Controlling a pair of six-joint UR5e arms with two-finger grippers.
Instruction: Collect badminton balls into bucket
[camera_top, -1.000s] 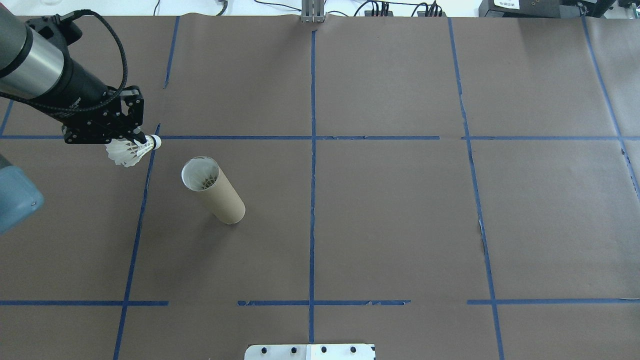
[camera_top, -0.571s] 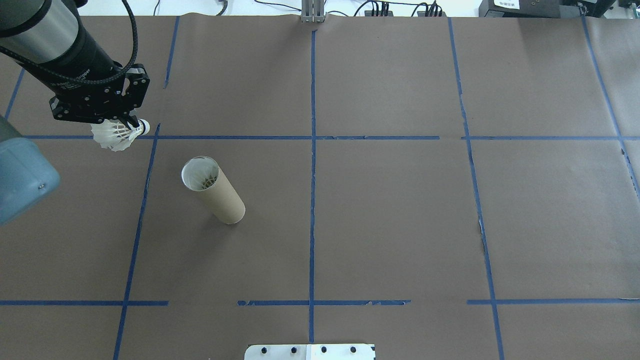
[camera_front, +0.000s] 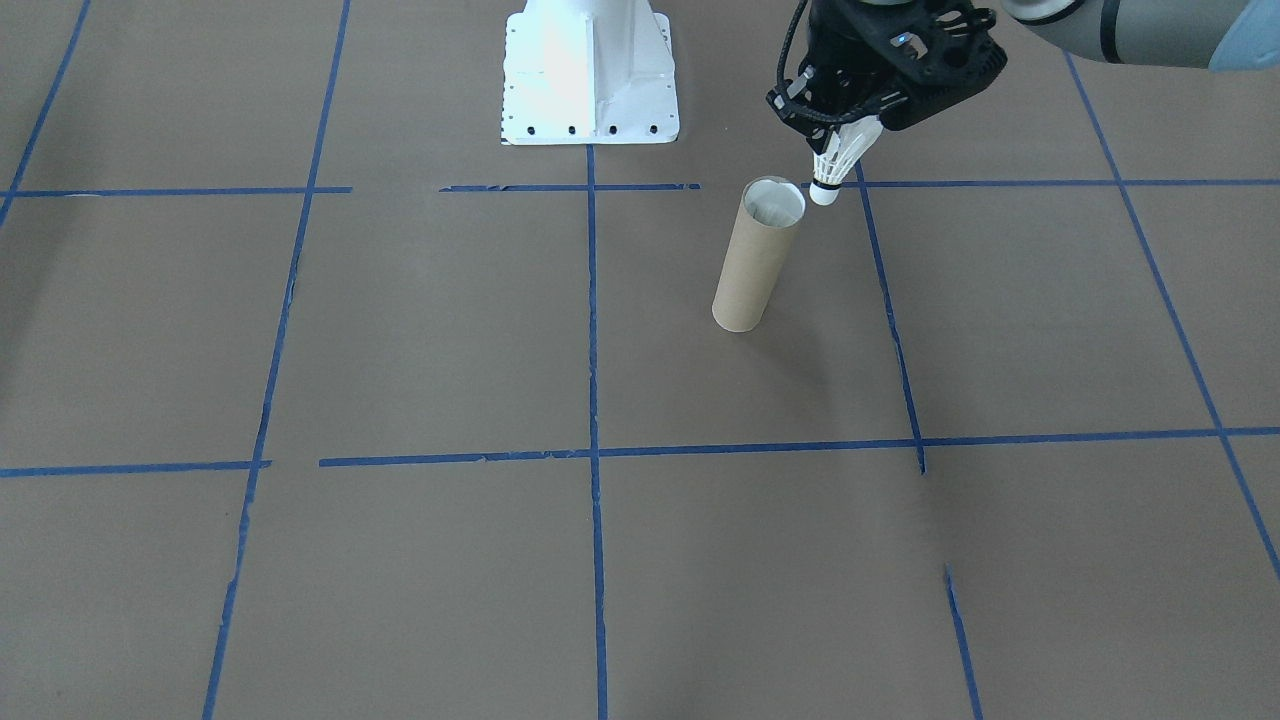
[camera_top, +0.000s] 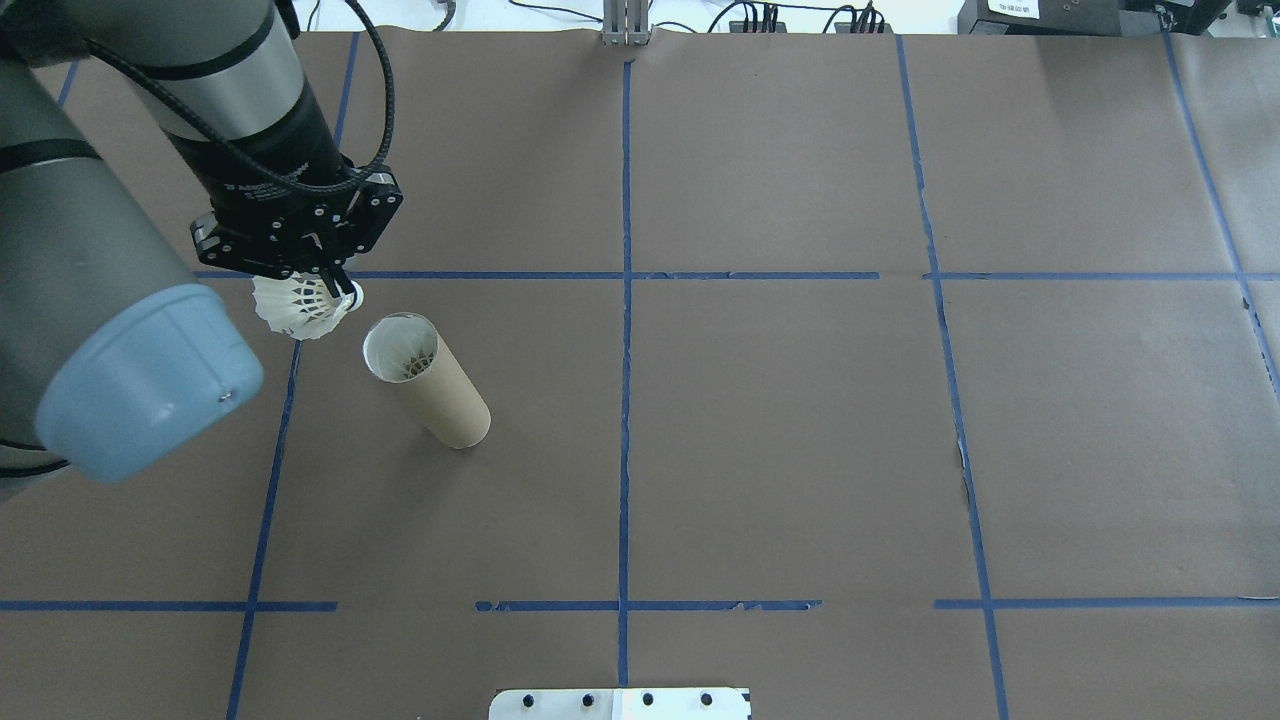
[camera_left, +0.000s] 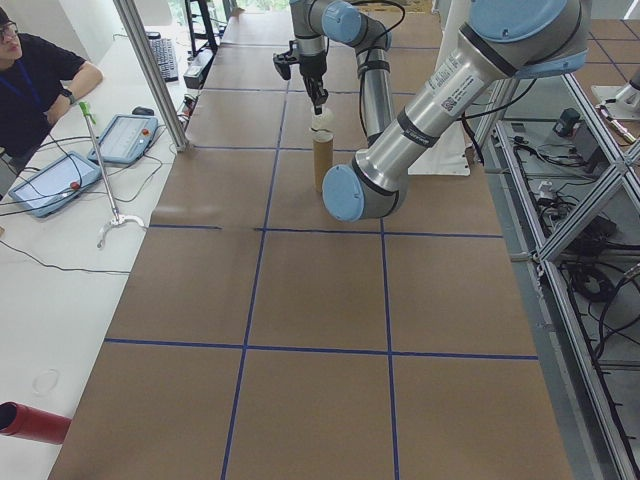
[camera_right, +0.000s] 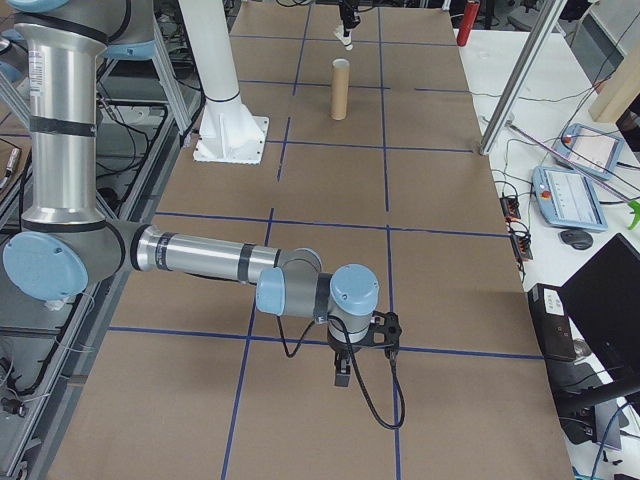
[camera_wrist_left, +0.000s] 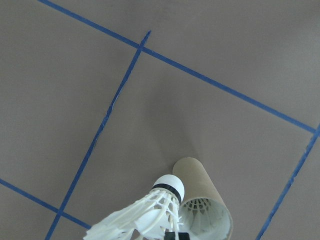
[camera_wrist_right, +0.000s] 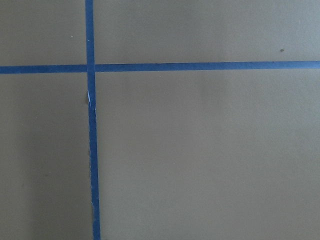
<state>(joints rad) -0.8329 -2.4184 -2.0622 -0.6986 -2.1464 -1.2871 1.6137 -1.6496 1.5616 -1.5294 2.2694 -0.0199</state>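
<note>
Brown-papered worktop gridded with blue tape. Left hand clamped on a shuttlecock, now swung in beside the tube mouth from farther left. Right hand: open or closed, cannot tell.

Grey tubular links with pale blue joint caps are seen on both arms. A black cable is looped beside the left arm's black wrist. The white base is bolted down.

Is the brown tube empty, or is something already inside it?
Not empty. White feathers of a shuttlecock show inside the tube mouth in overhead and left wrist views.
</note>
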